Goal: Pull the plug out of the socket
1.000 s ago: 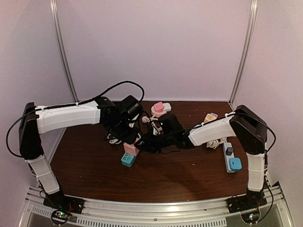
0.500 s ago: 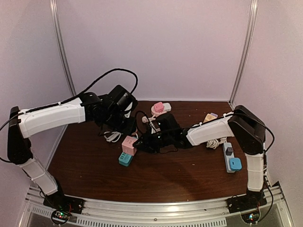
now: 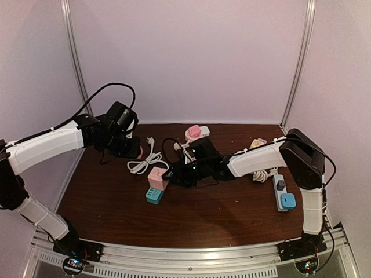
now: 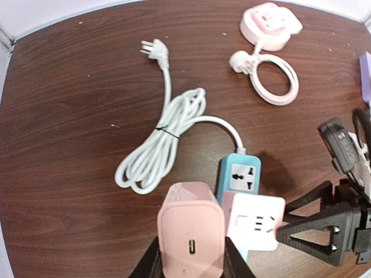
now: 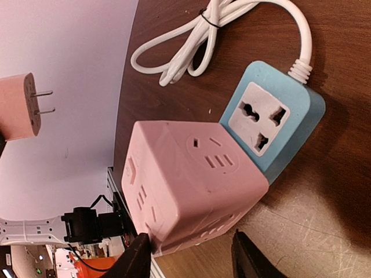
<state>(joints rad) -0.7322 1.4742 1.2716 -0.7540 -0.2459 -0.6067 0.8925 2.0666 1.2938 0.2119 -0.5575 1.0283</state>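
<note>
The left gripper (image 4: 191, 262) was seen pressed onto the sides of the pink plug (image 4: 190, 231), which was held clear of the table (image 3: 203, 217). In the right wrist view the plug's two bare prongs were seen in the air, well apart from the pink cube socket (image 5: 185, 185). A second before, this gripper had been placed directly over the cube. It was now found drawn back to the left rear, with the plug carried along and the plug thus freed from the socket. The right gripper (image 3: 173, 179) was kept low at the cube, its fingers (image 5: 137, 255) spread, one touching the cube's lower edge. The cube was rested against the blue socket (image 4: 240, 174) and had been shifted slightly to the left. A coiled white cable (image 4: 162, 145), formerly hidden under the left arm, was now exposed behind the two sockets.
</note>
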